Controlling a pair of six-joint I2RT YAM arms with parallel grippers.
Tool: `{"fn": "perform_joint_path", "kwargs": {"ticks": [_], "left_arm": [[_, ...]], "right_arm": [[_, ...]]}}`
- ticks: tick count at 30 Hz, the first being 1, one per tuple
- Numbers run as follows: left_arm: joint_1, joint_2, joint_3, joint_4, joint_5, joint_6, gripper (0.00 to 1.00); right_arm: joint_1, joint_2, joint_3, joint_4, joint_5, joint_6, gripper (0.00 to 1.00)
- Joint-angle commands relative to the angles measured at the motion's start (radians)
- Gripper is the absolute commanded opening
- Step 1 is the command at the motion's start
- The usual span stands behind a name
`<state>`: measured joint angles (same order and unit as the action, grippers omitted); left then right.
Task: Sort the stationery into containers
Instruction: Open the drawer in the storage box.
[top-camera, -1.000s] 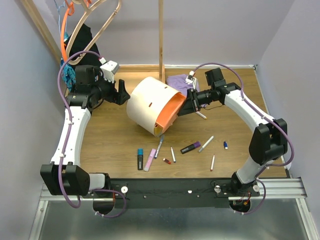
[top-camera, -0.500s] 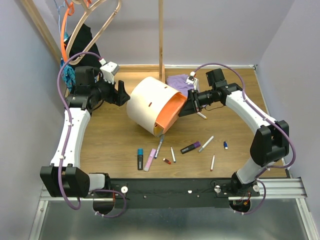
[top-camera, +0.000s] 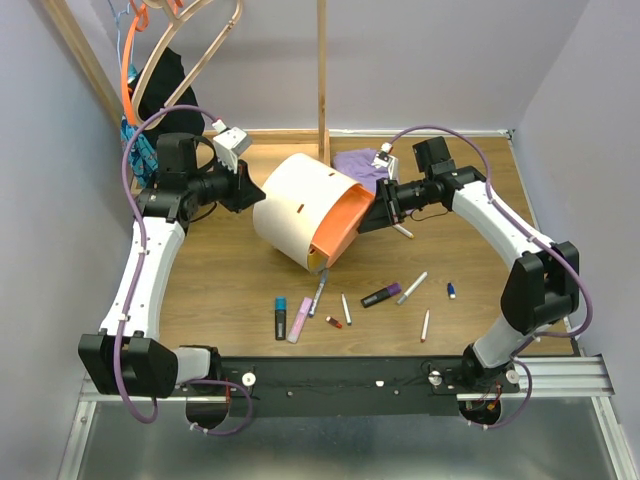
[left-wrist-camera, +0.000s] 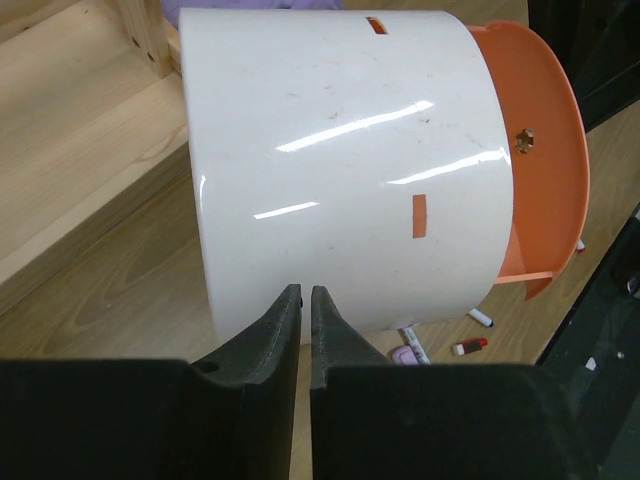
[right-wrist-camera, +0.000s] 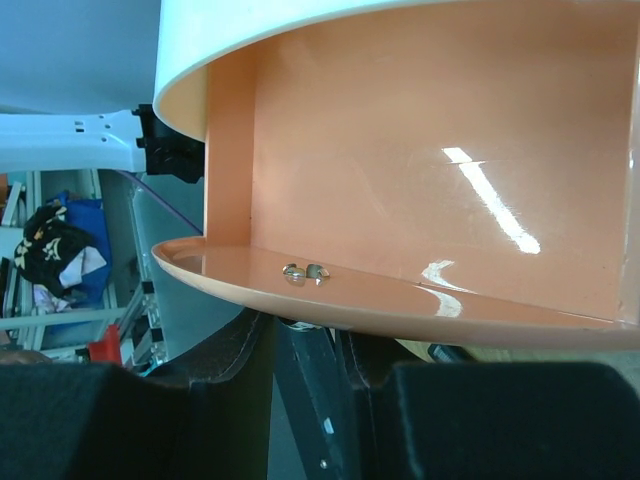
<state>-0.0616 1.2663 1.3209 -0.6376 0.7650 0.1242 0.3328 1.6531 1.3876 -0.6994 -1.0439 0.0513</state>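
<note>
**Container.** The cream-white drum-shaped container (top-camera: 295, 205) is found at the far middle of the wooden table top (top-camera: 220, 280) and appears tilted. Its orange drawer (top-camera: 340, 225) is drawn out toward the near right. No stationery is seen in the part of the drawer shown by the right wrist view; the rest is hidden.

**Stationery.** The items are found loose on the table in front of the drum:
- a black marker with a blue cap (top-camera: 281, 318)
- a pink marker (top-camera: 300, 320)
- a dark marker with a purple cap (top-camera: 381, 295)
- thin white pens (top-camera: 412, 288)
- several pieces too small to identify

**Grippers.**
- **Left gripper (left-wrist-camera: 305, 292):** the jaws are drawn almost together, a slit apart, with nothing between them. They are placed just before the drum's white wall. Contact cannot be told.
- **Right gripper (right-wrist-camera: 305, 335):** the jaws are set about a dark stub under the drawer's orange face. The stub is judged to be the drawer's knob, so the drawer is judged held open.

**Progress.** The task is judged to be at an early stage. The container is opened and nothing is confirmed stowed. Roughly ten items are left to be sorted.
</note>
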Motion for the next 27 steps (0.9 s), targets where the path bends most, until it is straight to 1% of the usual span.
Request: {"fn": "perform_joint_path", "kwargs": {"ticks": [1, 6, 8, 9, 10, 12, 14, 15, 16, 17, 18, 19, 20, 21, 22, 24, 25, 27], "left_arm": [[-0.014, 0.004, 0.008, -0.005, 0.033, 0.011, 0.17], [-0.02, 0.013, 0.006, 0.006, 0.03, 0.008, 0.17], [-0.021, 0.016, 0.003, 0.01, 0.028, 0.009, 0.17], [-0.02, 0.016, 0.0, 0.012, 0.028, 0.009, 0.18], [-0.021, 0.016, 0.001, 0.013, 0.025, 0.009, 0.2], [-0.021, 0.018, 0.001, 0.015, 0.022, 0.009, 0.22], [-0.021, 0.016, 0.004, 0.015, 0.017, 0.009, 0.25], [-0.021, 0.015, 0.009, 0.012, 0.016, 0.011, 0.28], [-0.021, 0.015, 0.012, 0.009, 0.011, 0.011, 0.4], [-0.021, 0.012, 0.015, 0.006, 0.008, 0.012, 0.45], [-0.021, 0.007, 0.021, 0.007, 0.005, 0.015, 0.51], [-0.021, 0.005, 0.03, 0.006, -0.004, 0.021, 0.6], [-0.021, 0.002, 0.041, 0.004, -0.013, 0.035, 0.61], [-0.021, 0.001, 0.067, 0.004, -0.021, 0.04, 0.63], [-0.021, -0.004, 0.078, 0.016, -0.033, 0.048, 0.66], [-0.02, -0.016, 0.101, 0.027, -0.055, 0.054, 0.69], [-0.02, -0.021, 0.107, 0.032, -0.056, 0.054, 0.71], [-0.02, -0.027, 0.127, 0.032, -0.049, 0.051, 0.72]], "right_arm": [[-0.008, -0.039, -0.03, -0.043, 0.081, -0.028, 0.1], [-0.008, -0.056, -0.028, -0.04, 0.105, -0.018, 0.09], [-0.009, -0.058, -0.041, -0.041, 0.108, -0.016, 0.12], [-0.008, -0.056, -0.045, -0.041, 0.116, -0.013, 0.27], [-0.008, -0.053, -0.048, -0.043, 0.122, -0.011, 0.35], [-0.006, -0.052, -0.047, -0.046, 0.142, -0.01, 0.48], [-0.009, -0.053, -0.033, -0.061, 0.156, -0.027, 0.52], [-0.009, -0.055, -0.012, -0.096, 0.185, -0.036, 0.55], [-0.009, -0.061, -0.003, -0.116, 0.2, -0.071, 0.56], [-0.012, -0.065, 0.013, -0.149, 0.217, -0.096, 0.57], [-0.014, -0.064, 0.033, -0.231, 0.244, -0.122, 0.58], [-0.021, -0.059, 0.08, -0.276, 0.258, -0.167, 0.58], [-0.029, -0.053, 0.117, -0.323, 0.274, -0.188, 0.58], [-0.04, -0.049, 0.154, -0.413, 0.292, -0.212, 0.58], [-0.058, -0.039, 0.215, -0.452, 0.303, -0.269, 0.58], [-0.074, -0.032, 0.251, -0.523, 0.346, -0.327, 0.58], [-0.109, -0.033, 0.252, -0.52, 0.378, -0.356, 0.58], [-0.165, -0.035, 0.217, -0.473, 0.381, -0.364, 0.58]]}}
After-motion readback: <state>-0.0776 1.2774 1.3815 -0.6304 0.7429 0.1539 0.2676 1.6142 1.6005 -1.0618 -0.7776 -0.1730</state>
